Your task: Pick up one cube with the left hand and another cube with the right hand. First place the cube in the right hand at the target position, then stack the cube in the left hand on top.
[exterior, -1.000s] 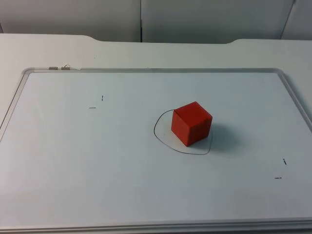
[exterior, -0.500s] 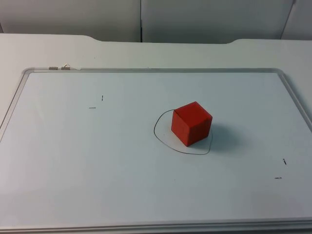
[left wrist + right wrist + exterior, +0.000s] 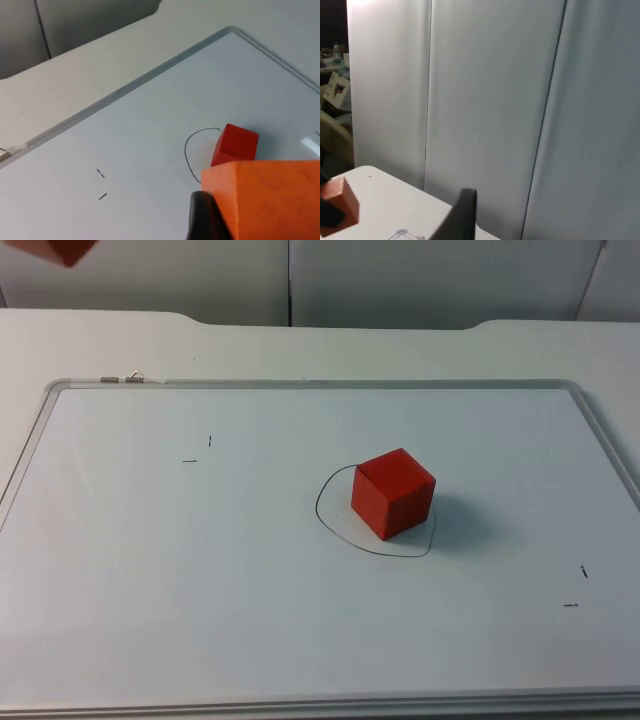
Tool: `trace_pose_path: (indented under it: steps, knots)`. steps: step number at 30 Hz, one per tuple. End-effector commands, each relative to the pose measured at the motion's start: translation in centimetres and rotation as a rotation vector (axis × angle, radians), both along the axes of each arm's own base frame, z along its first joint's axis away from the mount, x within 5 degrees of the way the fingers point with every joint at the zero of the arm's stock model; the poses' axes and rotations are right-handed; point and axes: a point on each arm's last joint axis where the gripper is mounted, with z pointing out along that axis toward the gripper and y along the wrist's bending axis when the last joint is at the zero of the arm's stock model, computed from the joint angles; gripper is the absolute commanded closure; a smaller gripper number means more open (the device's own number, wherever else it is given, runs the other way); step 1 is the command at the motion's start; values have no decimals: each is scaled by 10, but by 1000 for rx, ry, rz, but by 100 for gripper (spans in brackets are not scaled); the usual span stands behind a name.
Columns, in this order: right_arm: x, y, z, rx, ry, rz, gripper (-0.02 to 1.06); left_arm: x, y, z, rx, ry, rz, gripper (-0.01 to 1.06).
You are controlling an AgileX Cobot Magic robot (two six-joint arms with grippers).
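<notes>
A red cube (image 3: 393, 493) rests on the whiteboard (image 3: 250, 600), inside a hand-drawn black ring (image 3: 322, 512), and it appears again as the red cube (image 3: 235, 145) in the left wrist view. My left gripper (image 3: 265, 225) is shut on an orange cube (image 3: 272, 200) and holds it in the air above the board, short of the red cube. That orange cube (image 3: 65, 248) also shows at the upper left edge of the top view, and the orange cube (image 3: 337, 204) appears in the right wrist view. My right gripper (image 3: 465, 220) is raised off the board and faces the grey partition wall.
The whiteboard has a raised metal frame (image 3: 300, 383) with a small clip (image 3: 122, 378) at its far left. Short pen marks (image 3: 198, 450) lie left of the ring, and more pen marks (image 3: 578, 587) lie at the near right. The partition wall (image 3: 420, 280) closes the far side.
The orange cube has come into the top view at the upper left corner. The red cube in the ring has not moved.
</notes>
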Motion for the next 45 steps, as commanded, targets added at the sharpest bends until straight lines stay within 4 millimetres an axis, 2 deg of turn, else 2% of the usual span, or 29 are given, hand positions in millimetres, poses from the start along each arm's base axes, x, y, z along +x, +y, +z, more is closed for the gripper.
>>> trace_pose_path:
  steps: [1, 2, 3, 6, 7, 11, 12, 15, 16, 19, 20, 25, 26, 33, 42, 45]
  knots:
    - [0, 0, 0, 3, -8, 0, 13, 10, -13, 1, -15, 1, -30, 105]
    - [0, 0, 0, 2, -7, -1, 13, 18, -25, -3, -10, 12, -57, 105]
    - [0, 0, 0, 2, -7, -1, 13, 18, -25, -3, -10, 12, -57, 105]
    - [0, 0, 0, 1, -5, -1, 13, 38, -66, -17, 20, 29, -141, 105]
    - [0, 0, 0, 1, -5, -1, 13, 38, -66, -17, 20, 29, -141, 105]
    - [0, 0, -1, 0, -4, -1, 13, 58, -106, -37, 55, 61, -208, 105]
    - [0, 0, -1, 0, -4, -1, 13, 58, -106, -37, 55, 61, -208, 105]
    - [0, 0, -1, -1, -2, -1, 13, 72, -132, -54, 80, 85, -251, 105]
    - [0, 0, -1, -1, -2, -1, 13, 72, -132, -54, 80, 85, -251, 105]
    - [0, 0, -2, -6, 5, -1, 13, 83, -151, -65, 100, 87, -277, 105]
    - [0, 0, -2, -6, 5, -1, 13, 83, -151, -65, 100, 87, -277, 105]
    - [0, 0, -2, -7, 8, -1, 13, 106, -166, -91, 123, 121, -264, 105]
    - [0, 0, -2, -7, 8, -1, 13, 106, -166, -91, 123, 121, -264, 105]
    - [0, 0, -2, -7, 8, -1, 13, 120, -184, -130, 179, 161, -286, 105]
    - [0, 0, -2, -7, 8, -1, 13, 128, -188, -162, 215, 210, -271, 105]
    - [0, 0, -2, -9, 10, -1, 13, 129, -186, -164, 240, 205, -265, 105]
